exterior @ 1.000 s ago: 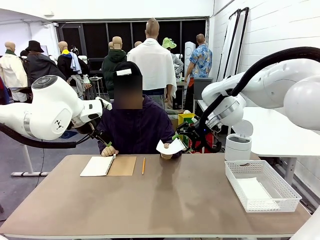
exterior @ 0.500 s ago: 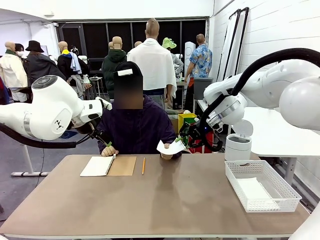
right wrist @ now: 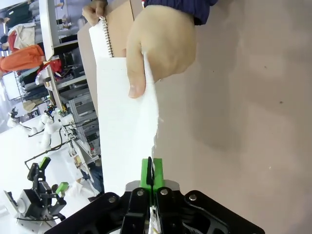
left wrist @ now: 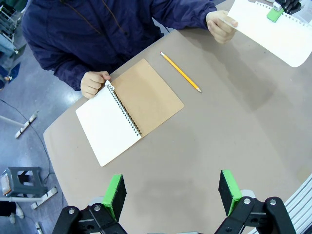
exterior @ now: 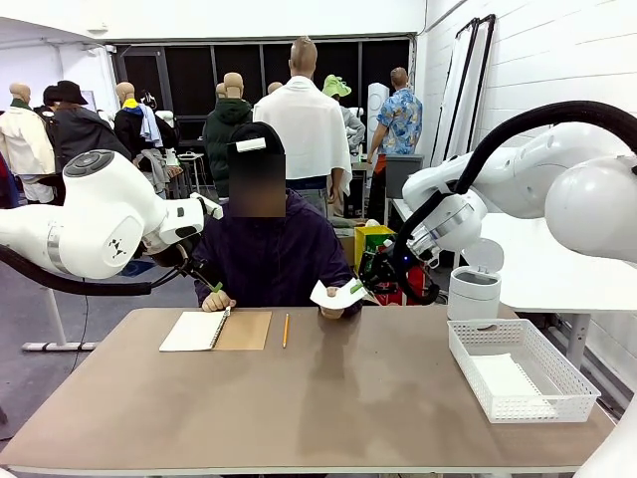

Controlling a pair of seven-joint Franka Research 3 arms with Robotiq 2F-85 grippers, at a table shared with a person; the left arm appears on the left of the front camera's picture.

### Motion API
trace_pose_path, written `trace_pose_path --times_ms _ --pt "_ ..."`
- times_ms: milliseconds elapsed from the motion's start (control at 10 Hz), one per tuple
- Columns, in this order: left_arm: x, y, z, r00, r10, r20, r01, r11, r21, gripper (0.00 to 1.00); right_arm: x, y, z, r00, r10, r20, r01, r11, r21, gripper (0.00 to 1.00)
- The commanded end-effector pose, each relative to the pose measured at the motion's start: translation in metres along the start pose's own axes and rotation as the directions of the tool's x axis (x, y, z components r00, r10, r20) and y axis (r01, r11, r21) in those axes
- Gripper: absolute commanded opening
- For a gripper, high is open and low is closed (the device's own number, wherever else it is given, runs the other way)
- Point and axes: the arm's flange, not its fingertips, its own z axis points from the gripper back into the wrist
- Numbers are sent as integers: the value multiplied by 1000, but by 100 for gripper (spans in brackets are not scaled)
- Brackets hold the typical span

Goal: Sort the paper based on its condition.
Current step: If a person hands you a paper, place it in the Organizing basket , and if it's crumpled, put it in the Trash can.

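Observation:
Across the table, the person's hand (exterior: 328, 309) holds up a plain white sheet of paper (exterior: 334, 294). My right gripper (exterior: 355, 288) is shut on that sheet's edge. In the right wrist view the green pads (right wrist: 150, 174) pinch the paper (right wrist: 122, 131) while the hand (right wrist: 158, 46) still grips its far end. My left gripper (left wrist: 170, 192) hangs open above the table, with nothing between its fingers (left wrist: 114, 194); in the front view it sits near the person's other hand (exterior: 213, 288). Another sheet (exterior: 501, 376) lies flat in the white mesh basket (exterior: 537, 406).
A spiral notebook (exterior: 215, 330) with a brown kraft cover lies open at the far left, under the person's other hand. A yellow pencil (exterior: 285, 330) lies beside it. A white lidded bin (exterior: 473, 291) stands beyond the basket. The near half of the table (exterior: 299, 408) is bare.
My right gripper has gone from open to shut on the edge of the held paper. The sheet has dipped slightly. The left arm has not moved.

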Motion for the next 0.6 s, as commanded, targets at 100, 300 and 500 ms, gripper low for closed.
trace_pose_path --times_ms 100,300,500 --pt "1 1 0 1000 3 -2 -3 1000 -1 100 5 3 3 999 -35 -16 36 999 38 0" --pt "1 1 0 1000 3 -2 -3 1000 -1 100 1 3 6 1000 -25 -12 26 999 25 0" --pt "1 1 0 1000 3 -2 -3 1000 -1 100 -10 2 30 996 71 48 -70 997 -12 0"
